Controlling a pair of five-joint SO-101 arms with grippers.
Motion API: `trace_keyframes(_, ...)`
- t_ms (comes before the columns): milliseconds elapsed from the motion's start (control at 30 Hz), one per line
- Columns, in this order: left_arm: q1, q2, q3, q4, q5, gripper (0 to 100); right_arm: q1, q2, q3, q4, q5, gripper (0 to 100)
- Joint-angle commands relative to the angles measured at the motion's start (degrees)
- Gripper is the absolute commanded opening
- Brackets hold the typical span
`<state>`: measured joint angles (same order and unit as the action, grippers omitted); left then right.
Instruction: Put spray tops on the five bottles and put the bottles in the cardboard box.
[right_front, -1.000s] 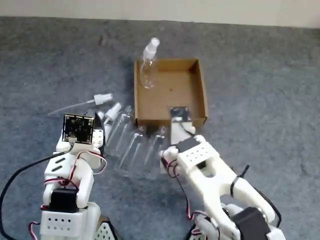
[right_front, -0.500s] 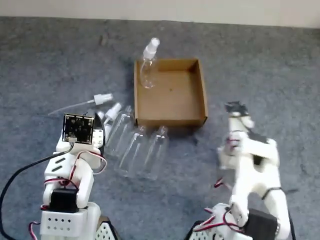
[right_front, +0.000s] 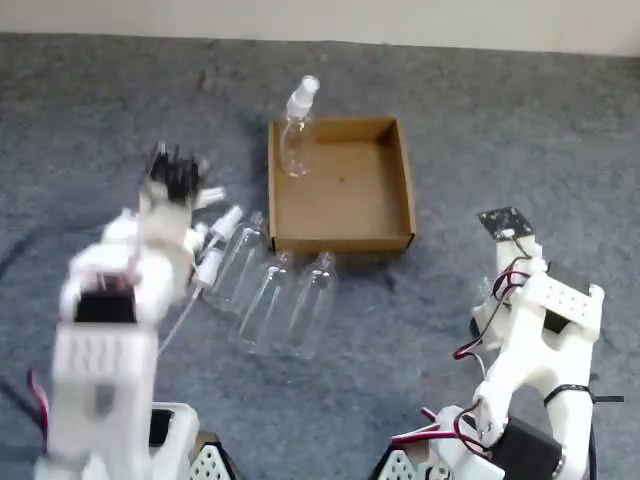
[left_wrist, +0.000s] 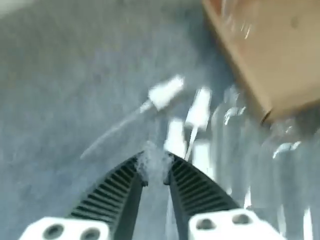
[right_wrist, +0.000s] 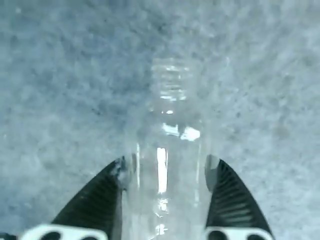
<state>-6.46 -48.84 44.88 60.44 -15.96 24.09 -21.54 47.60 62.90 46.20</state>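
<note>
My right gripper (right_wrist: 166, 164) clamped a clear bottle (right_wrist: 169, 125), threaded neck bare, glare streaks down its wall, my left gripper (left_wrist: 155, 169) shut over white spray tops (left_wrist: 166, 93).

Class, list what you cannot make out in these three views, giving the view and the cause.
- High view: the left gripper is blurred to a smear.
- Left wrist view: the loose white spray tops are blurred; their count is unclear.
- Right wrist view: the edge cuts off the base of the clear plastic bottle in the right gripper.
- High view: whether the capped clear bottle touches the brown cardboard box's floor; too small, see-through.
</note>
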Motion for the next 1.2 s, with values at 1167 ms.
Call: trace_keyframes(1167, -4.1, 100.5, -94.4, 23.9, -21.9, 0, 3.5, -2.3, 1.8, 0.3, 2.3, 12.7)
